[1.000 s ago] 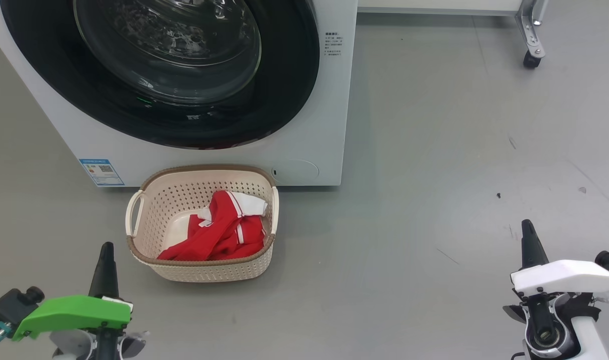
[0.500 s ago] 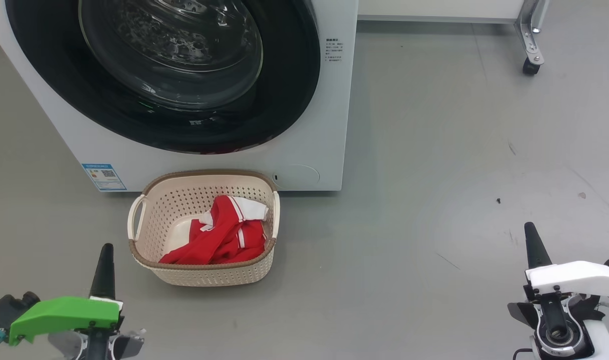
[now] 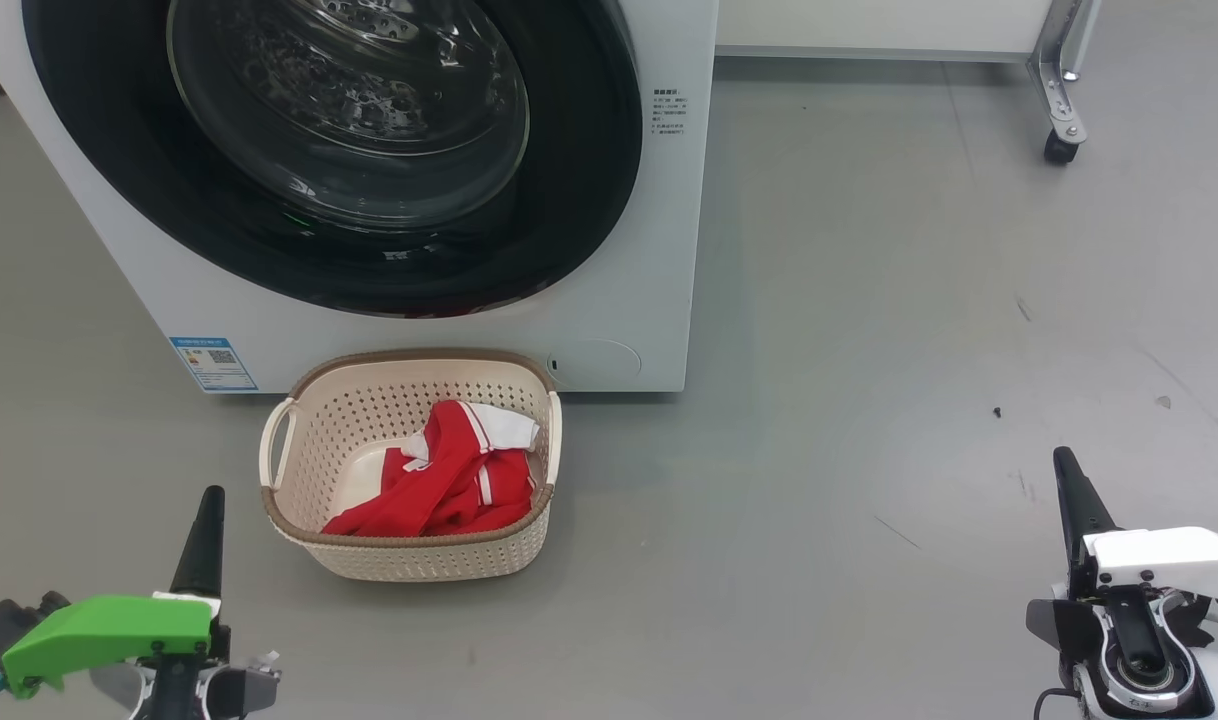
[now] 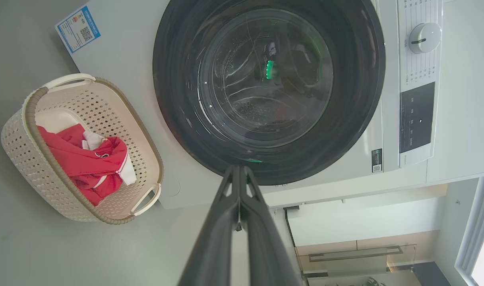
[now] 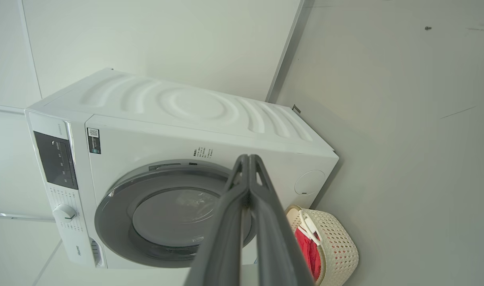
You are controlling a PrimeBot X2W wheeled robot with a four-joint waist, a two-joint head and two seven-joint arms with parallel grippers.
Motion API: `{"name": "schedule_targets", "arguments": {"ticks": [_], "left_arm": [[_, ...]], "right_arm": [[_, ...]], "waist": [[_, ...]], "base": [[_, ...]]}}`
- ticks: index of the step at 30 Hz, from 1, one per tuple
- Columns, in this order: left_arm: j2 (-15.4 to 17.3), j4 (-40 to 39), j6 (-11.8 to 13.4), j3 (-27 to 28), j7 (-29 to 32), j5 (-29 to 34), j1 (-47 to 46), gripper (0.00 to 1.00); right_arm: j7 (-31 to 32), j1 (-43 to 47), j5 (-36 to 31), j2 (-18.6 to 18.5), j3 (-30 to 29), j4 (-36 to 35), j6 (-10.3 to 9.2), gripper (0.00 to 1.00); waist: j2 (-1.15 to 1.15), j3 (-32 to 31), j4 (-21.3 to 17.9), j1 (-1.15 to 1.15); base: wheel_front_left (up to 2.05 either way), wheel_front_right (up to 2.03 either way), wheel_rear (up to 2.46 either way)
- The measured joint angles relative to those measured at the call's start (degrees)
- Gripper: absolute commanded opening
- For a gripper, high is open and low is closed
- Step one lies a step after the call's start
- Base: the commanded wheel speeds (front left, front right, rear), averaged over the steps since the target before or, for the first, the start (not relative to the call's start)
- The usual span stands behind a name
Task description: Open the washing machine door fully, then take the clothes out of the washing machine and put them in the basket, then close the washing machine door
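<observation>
The red jersey (image 3: 449, 478), with white collar and trim, lies crumpled in the cream perforated basket (image 3: 409, 555). It is heaped toward the basket's right half, and bare bottom shows to its left. The basket stands on the grey floor (image 3: 869, 400) just in front of the white front-loading washing machine (image 3: 664, 250), below the door's lower edge and between the small blue label (image 3: 213, 362) and the round cover (image 3: 594, 362) at the machine's base. The washing machine door (image 3: 589, 200), with its wide glossy black rim and bulging glass window, sits shut flat against the machine's front.

The left gripper (image 3: 210, 505) is at the lower left of the head view, near the basket's near left corner but apart from it. Its two dark fingers are pressed together, empty, and rise from a green cover (image 3: 109, 625). The right gripper (image 3: 1065, 465) is at the lower right, well apart from basket and machine, above a white cover (image 3: 1169, 555). Its fingers are likewise closed tip to tip on nothing. At the upper right a caster (image 3: 1056, 148) on a metal leg rests on the floor
</observation>
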Motion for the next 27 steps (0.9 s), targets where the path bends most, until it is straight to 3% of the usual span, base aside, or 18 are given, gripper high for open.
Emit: {"name": "schedule_targets", "arguments": {"ticks": [14, 27], "left_arm": [[0.0, -0.4, 0.0, 0.9, 2.9, -9.1, 0.1, 0.00], [0.0, -0.4, 0.0, 1.0, 2.9, -9.3, 0.2, 0.00]], "right_arm": [[2.7, 0.0, 10.4, 0.0, -1.9, 0.0, 0.67, 0.00], [2.9, 0.0, 10.8, 0.0, -2.0, 0.0, 0.96, 0.00]], "waist": [[0.00, -0.9, 0.1, 0.00], [0.00, -0.9, 0.1, 0.00]], "base": [[0.00, 0.00, 0.00], [0.00, 0.00, 0.00]]}}
